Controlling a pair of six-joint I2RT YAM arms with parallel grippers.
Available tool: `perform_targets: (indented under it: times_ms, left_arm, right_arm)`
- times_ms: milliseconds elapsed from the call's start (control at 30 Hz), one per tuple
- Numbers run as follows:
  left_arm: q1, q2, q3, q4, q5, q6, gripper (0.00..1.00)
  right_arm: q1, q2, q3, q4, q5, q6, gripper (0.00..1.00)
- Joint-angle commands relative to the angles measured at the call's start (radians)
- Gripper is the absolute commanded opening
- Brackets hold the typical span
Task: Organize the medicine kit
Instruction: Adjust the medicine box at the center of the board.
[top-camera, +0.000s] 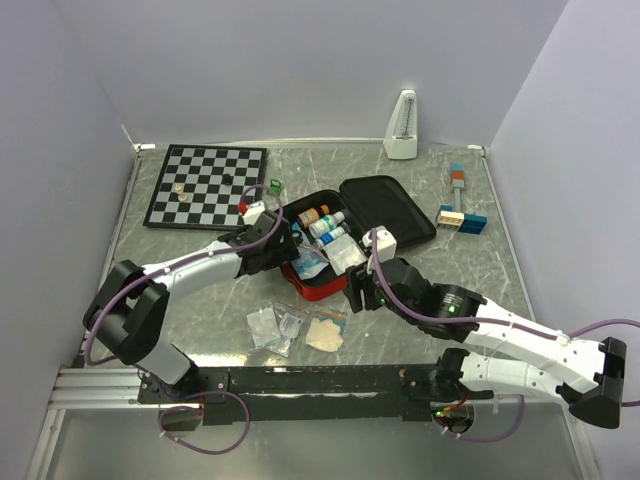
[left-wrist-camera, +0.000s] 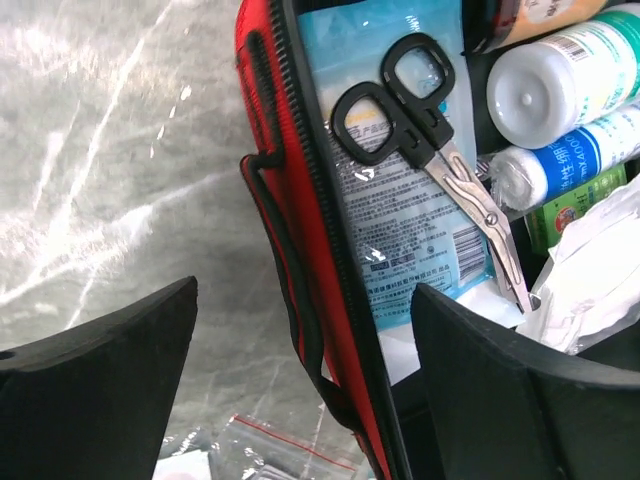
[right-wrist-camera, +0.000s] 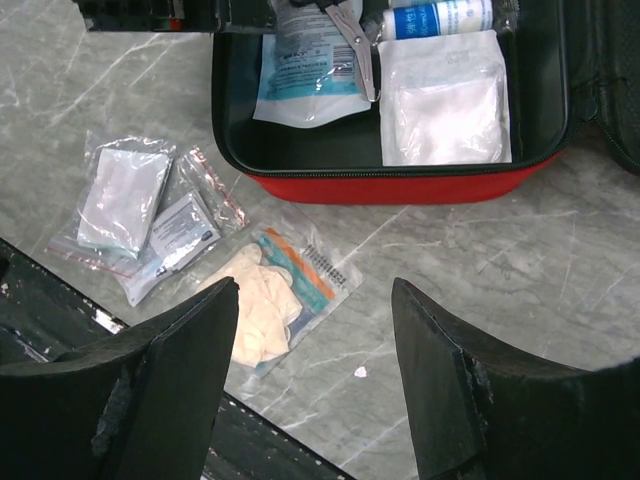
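Kit (top-camera: 318, 287) lies open at the middle of the table (right-wrist-camera: 500, 280), with its lid thrown back toward the far right. The tray already holds bottles (left-wrist-camera: 560, 75), a gauze pad (right-wrist-camera: 440, 100) and scissors (left-wrist-camera: 445, 170) lying on a blue packet (left-wrist-camera: 400, 230).

The left gripper (left-wrist-camera: 305, 285) hangs over the tray's left wall, jaws wide and empty, one finger outside the wall and one over the inside. The right gripper (right-wrist-camera: 315, 290) is also spread with nothing in it. It hovers just off the tray's near wall, right above a glove packet (right-wrist-camera: 270, 315) on the table. Two small bags (right-wrist-camera: 130, 200) lie beside that packet, toward the table's near edge.

From where I stand, the glove packet looks like the next thing to go in. The film is flat and slippery, so I'd bring the right fingers straight down across the bunched gloves and not the thin printed edge. I'd close firmly, then lift high enough to clear the red wall before moving over the tray. The bare black floor at the tray's near left looks like the free spot. The left arm ought to draw back from the wall first so the two don't meet, and neither should nudge the scissors.
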Motion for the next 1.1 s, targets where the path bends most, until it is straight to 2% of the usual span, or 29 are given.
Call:
perform_targets:
  times_ms: [0,167,367,600,733,833,1067]
  left_arm:
    - [0.003,0.027,0.066,-0.054,-0.019,0.114,0.88]
    - [0.01,-0.045,-0.027,-0.021,-0.052,0.204,0.86]
    - [0.05,-0.042,-0.007,-0.044,-0.075,0.298,0.83]
    - [0.093,0.025,0.054,-0.012,-0.024,0.426,0.8]
    - [0.119,0.057,0.071,-0.005,0.026,0.488,0.8]
    - [0.13,0.074,0.076,-0.006,0.036,0.528,0.8]
    - [0.142,0.041,0.017,0.071,0.051,0.672,0.79]
  right_arm:
    - [-0.006,-0.025,0.025,-0.02,0.035,-0.006,0.7]
    - [-0.015,-0.019,0.0,-0.014,0.067,-0.023,0.7]
    - [-0.064,-0.015,-0.05,-0.003,0.079,0.008,0.7]
    - [-0.242,-0.091,-0.124,0.038,-0.074,0.084,0.75]
    - [-0.315,-0.124,-0.156,0.054,-0.119,0.146,0.84]
    - [-0.36,-0.131,-0.167,0.068,-0.165,0.184,0.98]
    - [-0.522,-0.146,-0.231,0.176,-0.33,0.282,1.0]
